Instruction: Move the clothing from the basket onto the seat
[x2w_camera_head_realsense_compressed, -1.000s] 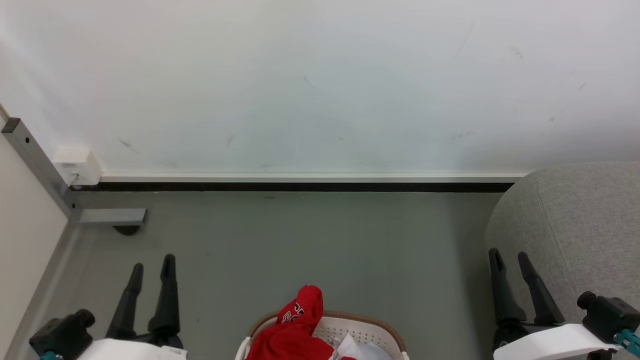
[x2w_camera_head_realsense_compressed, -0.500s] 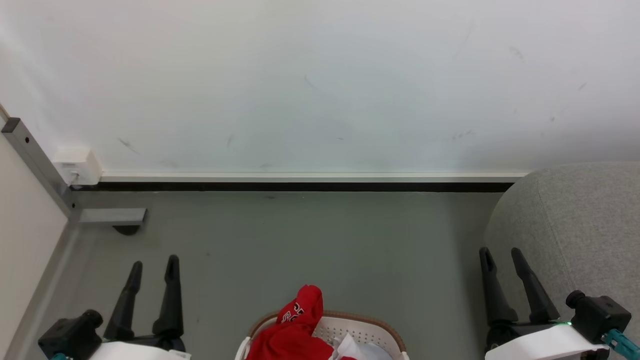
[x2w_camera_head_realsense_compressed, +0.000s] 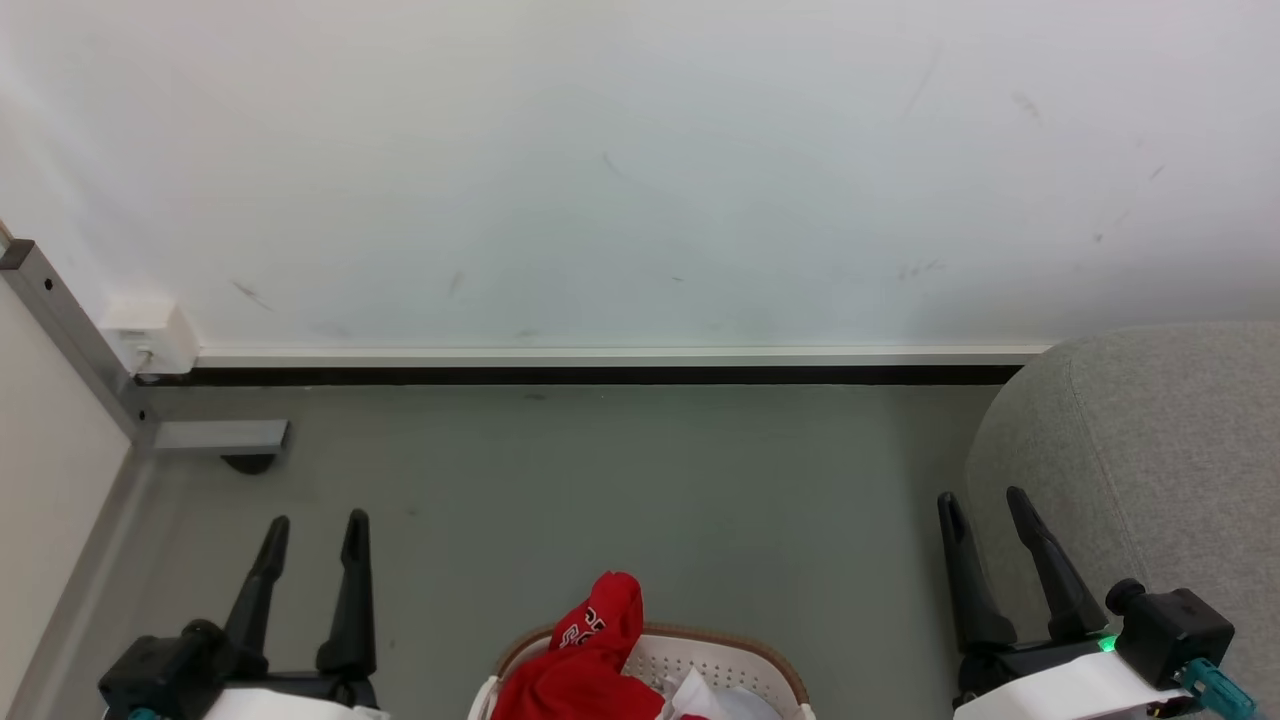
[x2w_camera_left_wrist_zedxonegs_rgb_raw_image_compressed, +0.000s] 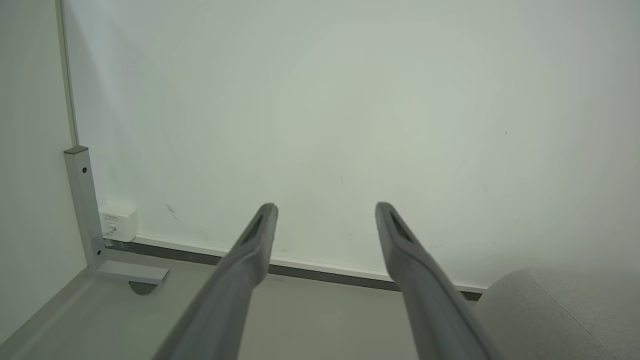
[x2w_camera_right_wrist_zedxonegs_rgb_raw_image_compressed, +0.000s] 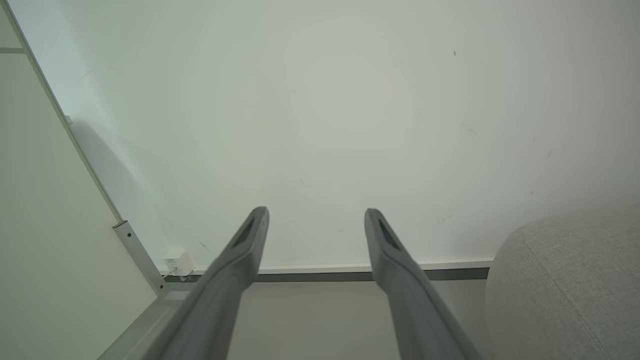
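Note:
Red clothing (x2w_camera_head_realsense_compressed: 588, 655) with white lettering bulges over the far rim of the white perforated basket (x2w_camera_head_realsense_compressed: 735, 660), which sits at the bottom centre of the head view, cut off by the edge. The light-grey seat (x2w_camera_head_realsense_compressed: 1160, 450) fills the right side; its rounded end also shows as the seat (x2w_camera_left_wrist_zedxonegs_rgb_raw_image_compressed: 560, 310) and the seat (x2w_camera_right_wrist_zedxonegs_rgb_raw_image_compressed: 565, 280). My left gripper (x2w_camera_head_realsense_compressed: 315, 525) stands open and empty to the basket's left, above the floor. My right gripper (x2w_camera_head_realsense_compressed: 982, 500) stands open and empty beside the seat's front edge. Both wrist views show spread fingers with nothing between them: left gripper (x2w_camera_left_wrist_zedxonegs_rgb_raw_image_compressed: 325, 207), right gripper (x2w_camera_right_wrist_zedxonegs_rgb_raw_image_compressed: 316, 212).
A white wall (x2w_camera_head_realsense_compressed: 640, 170) with a dark skirting strip closes the far side. A grey metal post (x2w_camera_head_realsense_compressed: 70, 330) with a foot bracket and a small white box (x2w_camera_head_realsense_compressed: 150, 335) stand at the left corner. Grey floor (x2w_camera_head_realsense_compressed: 620, 480) lies between the basket and the wall.
Both grippers have drifted inward toward the basket, the left one slightly right and the right one left and a little up. The basket and clothing have stayed put.

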